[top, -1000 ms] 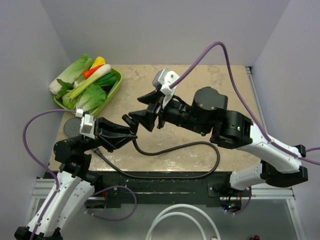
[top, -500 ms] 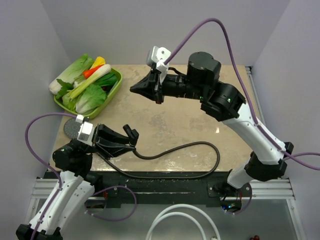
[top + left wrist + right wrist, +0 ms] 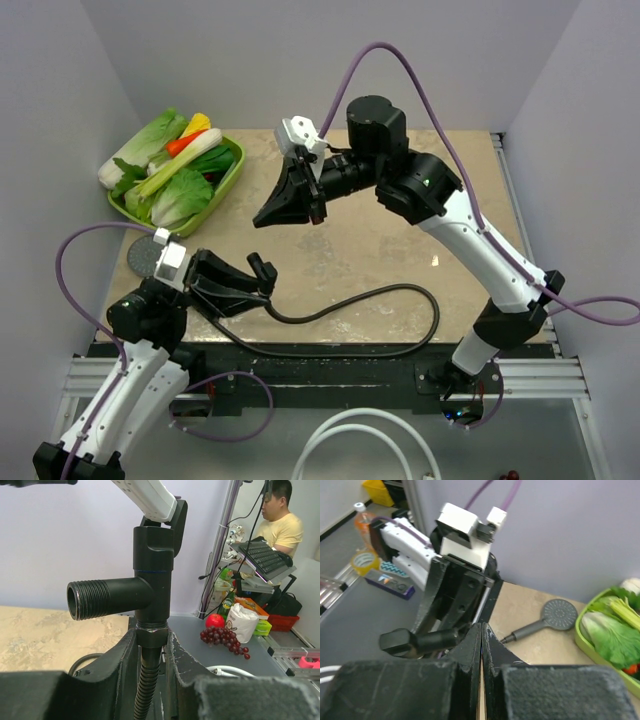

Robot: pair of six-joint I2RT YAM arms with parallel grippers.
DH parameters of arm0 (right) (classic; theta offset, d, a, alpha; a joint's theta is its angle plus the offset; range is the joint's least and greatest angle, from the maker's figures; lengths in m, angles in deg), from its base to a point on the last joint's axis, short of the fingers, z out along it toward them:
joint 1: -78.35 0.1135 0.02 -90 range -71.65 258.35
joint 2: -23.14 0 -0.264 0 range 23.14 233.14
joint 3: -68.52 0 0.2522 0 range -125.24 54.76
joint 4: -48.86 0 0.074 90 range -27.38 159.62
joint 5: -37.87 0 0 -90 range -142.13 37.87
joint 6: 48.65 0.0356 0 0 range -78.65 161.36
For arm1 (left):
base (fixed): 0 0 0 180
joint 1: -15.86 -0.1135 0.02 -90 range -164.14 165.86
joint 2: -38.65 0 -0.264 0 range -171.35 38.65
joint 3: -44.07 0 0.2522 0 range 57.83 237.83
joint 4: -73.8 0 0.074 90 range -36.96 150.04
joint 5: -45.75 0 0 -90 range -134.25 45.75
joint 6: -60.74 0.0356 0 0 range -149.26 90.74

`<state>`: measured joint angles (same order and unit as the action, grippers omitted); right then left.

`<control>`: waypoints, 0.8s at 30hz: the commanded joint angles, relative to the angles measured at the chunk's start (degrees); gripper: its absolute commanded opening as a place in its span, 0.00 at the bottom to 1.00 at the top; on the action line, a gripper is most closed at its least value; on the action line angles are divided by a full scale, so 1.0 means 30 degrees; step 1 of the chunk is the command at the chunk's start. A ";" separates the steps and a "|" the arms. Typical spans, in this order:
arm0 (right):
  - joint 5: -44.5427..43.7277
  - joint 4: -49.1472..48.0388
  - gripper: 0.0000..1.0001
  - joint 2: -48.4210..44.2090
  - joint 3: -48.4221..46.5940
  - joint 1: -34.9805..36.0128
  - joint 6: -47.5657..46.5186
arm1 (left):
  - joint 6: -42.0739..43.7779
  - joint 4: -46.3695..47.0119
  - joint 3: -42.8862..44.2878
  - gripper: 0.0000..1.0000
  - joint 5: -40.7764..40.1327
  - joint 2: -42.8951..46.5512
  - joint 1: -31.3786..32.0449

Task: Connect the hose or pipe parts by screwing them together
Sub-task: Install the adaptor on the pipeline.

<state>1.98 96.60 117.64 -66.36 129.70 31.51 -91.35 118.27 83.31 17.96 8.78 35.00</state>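
The left fingers (image 3: 129, 652) are clamping the black T-fitting (image 3: 150, 580) upright over the table (image 3: 400, 200), hose (image 3: 146, 692) hanging beneath. The right fingers (image 3: 481, 630) are pressing together empty above; their camera is showing the shower head (image 3: 559, 614) whole.

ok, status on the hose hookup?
Left gripper shut on T-fitting, hose still being screwed in below. Right gripper shut, empty, up high. Shower head loose on table; nothing blocking.

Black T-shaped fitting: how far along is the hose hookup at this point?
Not done yet: the dark-brown corrugated hose is still being screwed into the bottom of the black T-shaped fitting. In hand: the left fingers clamp that fitting upright; the right fingers are shut and empty. Left: the fitting's threaded side port is bare, and the round grey shower head lies on the table, away from it.
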 commanded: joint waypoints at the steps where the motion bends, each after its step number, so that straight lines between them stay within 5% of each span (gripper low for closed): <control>1: 0.2998 -0.0165 0.00 0.0403 -0.0876 -0.0009 0.0148 | -0.0779 0.1709 -0.0083 0.00 -0.0817 -0.0268 -0.0050; 24: 0.4113 0.1184 0.00 0.1840 -0.0759 0.0811 -0.0468 | -0.1131 0.2297 0.0415 0.00 -0.1109 -0.1733 0.0301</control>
<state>12.06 99.26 122.49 -67.48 131.10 30.96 -94.67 122.06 82.89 17.64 3.71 35.46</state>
